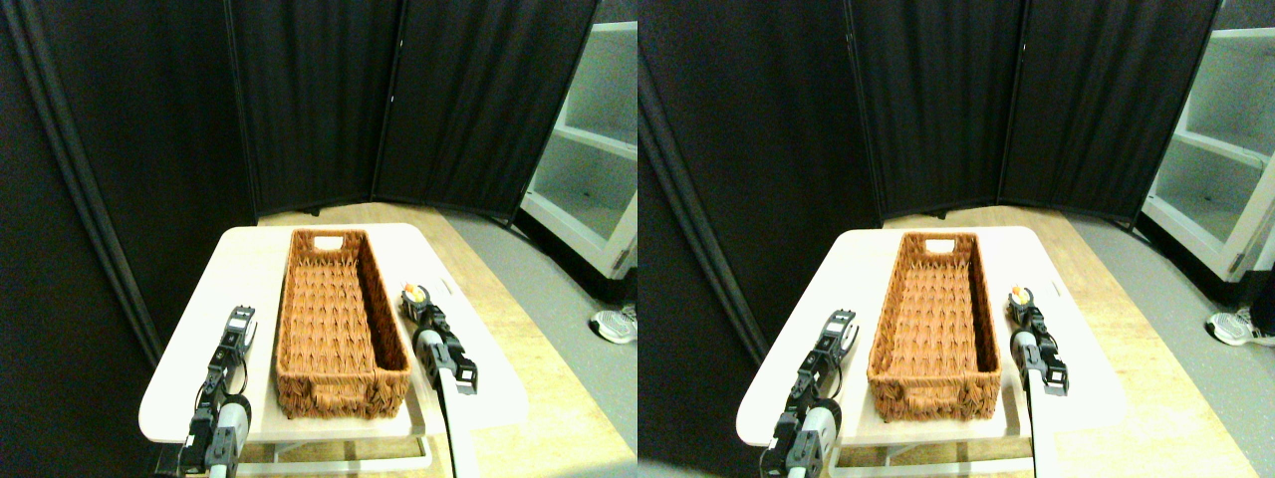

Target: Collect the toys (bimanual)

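Both arms rise from the bench's near edge. Left gripper (239, 321) sits over the left side of the bench (249, 254), beside the basket (340, 324); jaws' state cannot be told. Right gripper (413, 299) is near the right edge, jaws at a small yellow-orange toy (415, 294); whether they grip it cannot be told. Basket lies lengthwise along the middle, empty.

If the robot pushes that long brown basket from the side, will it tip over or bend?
Probably neither. The basket is long, low and lies flat on the white table, so it should slide, not tip. Its woven walls look fairly stiff. It appears empty, so it is likely light for its size.
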You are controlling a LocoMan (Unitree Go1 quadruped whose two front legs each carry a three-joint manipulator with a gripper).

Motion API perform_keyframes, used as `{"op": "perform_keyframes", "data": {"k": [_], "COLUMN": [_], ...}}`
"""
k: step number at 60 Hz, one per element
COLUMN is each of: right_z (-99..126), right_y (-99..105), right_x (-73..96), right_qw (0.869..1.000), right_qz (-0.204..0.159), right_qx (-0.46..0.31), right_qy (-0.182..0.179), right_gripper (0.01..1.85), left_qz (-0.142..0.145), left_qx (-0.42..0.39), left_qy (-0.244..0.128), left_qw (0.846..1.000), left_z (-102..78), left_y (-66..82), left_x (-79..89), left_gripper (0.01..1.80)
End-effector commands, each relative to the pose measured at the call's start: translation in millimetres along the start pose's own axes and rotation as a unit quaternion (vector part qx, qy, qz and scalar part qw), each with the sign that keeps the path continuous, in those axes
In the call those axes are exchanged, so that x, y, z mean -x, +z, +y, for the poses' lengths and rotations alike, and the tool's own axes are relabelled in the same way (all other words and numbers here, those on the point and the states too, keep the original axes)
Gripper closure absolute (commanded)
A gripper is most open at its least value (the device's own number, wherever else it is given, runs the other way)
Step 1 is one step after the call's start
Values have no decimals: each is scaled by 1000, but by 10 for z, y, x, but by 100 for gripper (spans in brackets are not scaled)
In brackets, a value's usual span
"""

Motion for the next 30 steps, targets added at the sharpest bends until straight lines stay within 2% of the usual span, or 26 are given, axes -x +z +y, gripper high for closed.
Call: {"op": "perform_keyframes", "data": {"k": [1,5,15,19,22,30], "right_z": [288,432,822,1001,1098,1314], "right_y": [25,21,-7,-35,-64,-193], "right_x": [96,148,182,178,177,196], "right_qw": [996,995,990,982,978,977], "right_qz": [19,22,55,68,82,91], "right_qx": [47,66,74,118,122,119], "right_qy": [67,73,106,133,147,152], "right_gripper": [185,185,185,185,185,185], "left_qz": [-28,-28,-32,-36,-35,-38], "left_qx": [-11,-9,-11,-6,-12,-13], "left_qy": [-13,-9,-6,-2,1,3], "left_qw": [999,1000,999,999,999,999], "left_z": [-4,1,11,6,3,11], "left_y": [84,88,89,97,104,98], "left_x": [3,10,19,27,36,57], "left_gripper": [170,171,171,172,172,171]}}
